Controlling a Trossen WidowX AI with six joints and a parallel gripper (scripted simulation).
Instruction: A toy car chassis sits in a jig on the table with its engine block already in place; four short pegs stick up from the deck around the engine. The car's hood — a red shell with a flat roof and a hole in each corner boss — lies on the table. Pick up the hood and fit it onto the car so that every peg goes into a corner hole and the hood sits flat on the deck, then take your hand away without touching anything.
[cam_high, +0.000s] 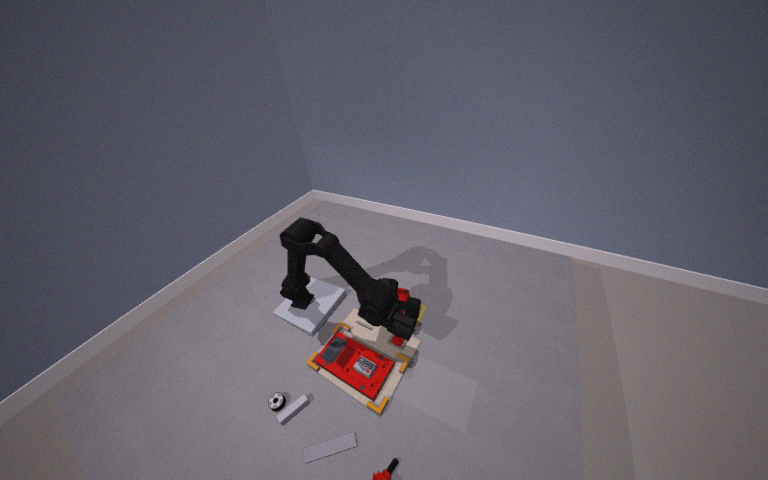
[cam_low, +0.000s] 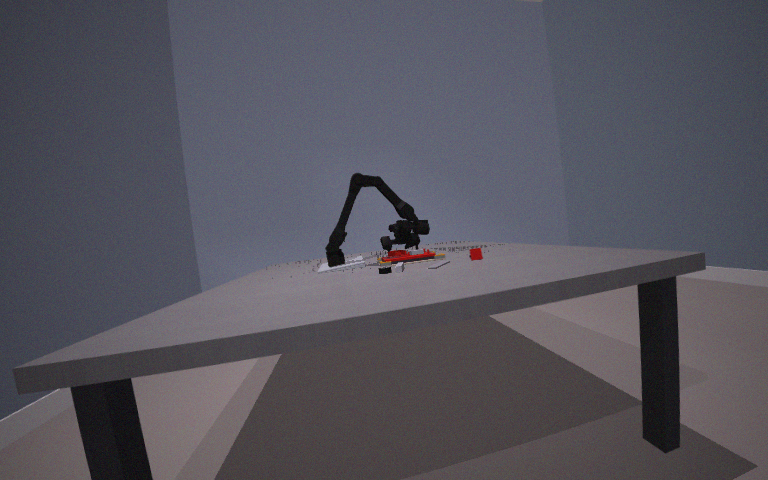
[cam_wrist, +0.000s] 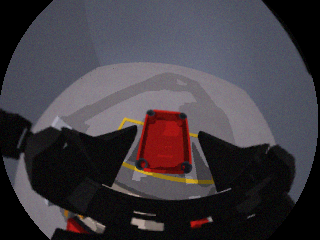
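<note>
Blue-grey walls (cam_high: 509, 141) (cam_low: 368, 113) (cam_wrist: 200, 40) stand behind the grey surface (cam_high: 169, 367) (cam_low: 396, 288) before you. In the top view, your arm rises from a pale plate (cam_high: 335, 292) at eleven o'clock from the red chassis (cam_high: 342, 359). The chassis lies within the orange corners of the jig (cam_high: 378, 406), with the grey engine block (cam_high: 365, 366) on its deck. At one o'clock from the chassis you see part of the red hood (cam_high: 402, 293) (cam_wrist: 166, 142), off the car and largely covered by the tool (cam_high: 410, 319) (cam_low: 402, 246) (cam_wrist: 168, 131). Your tool stands wide and holds nothing; in the wrist view the hood appears between its fingertips, its dark corner bosses at one, five, seven and eleven o'clock. A small wheel (cam_high: 276, 401) lies at eight o'clock from the chassis, beside a pale block (cam_high: 292, 409).
</note>
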